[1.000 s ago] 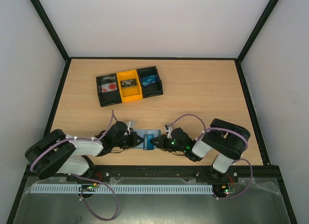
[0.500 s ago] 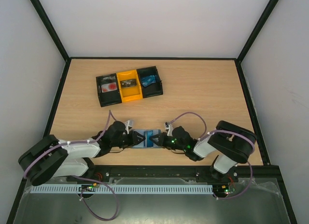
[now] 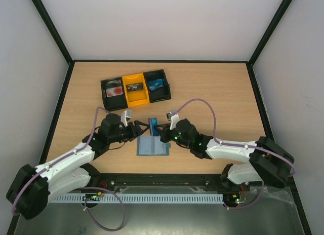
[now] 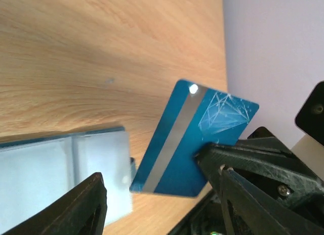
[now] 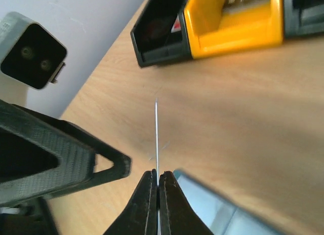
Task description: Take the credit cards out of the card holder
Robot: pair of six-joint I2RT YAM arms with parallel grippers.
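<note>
Bright blue plastic card point(image 3: 152, 126) pinched edge-up in right gripper point(image 5: 158, 180), over far edge of slate grey-blue bifold card holder point(image 3: 153, 147); left gripper point(image 3: 140, 129) gaping, empty, off holder's far-left corner.

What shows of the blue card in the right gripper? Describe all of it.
The blue card is a thin, glossy plastic rectangle. It is bright blue, with a silver-grey stripe along one long side and a white faceted line drawing near one corner. The right gripper, shut, pinches it at one edge, and nothing else is seen touching it. It looks clear of the card holder, held on edge above the table. The right wrist view shows it only as a fine line.
</note>
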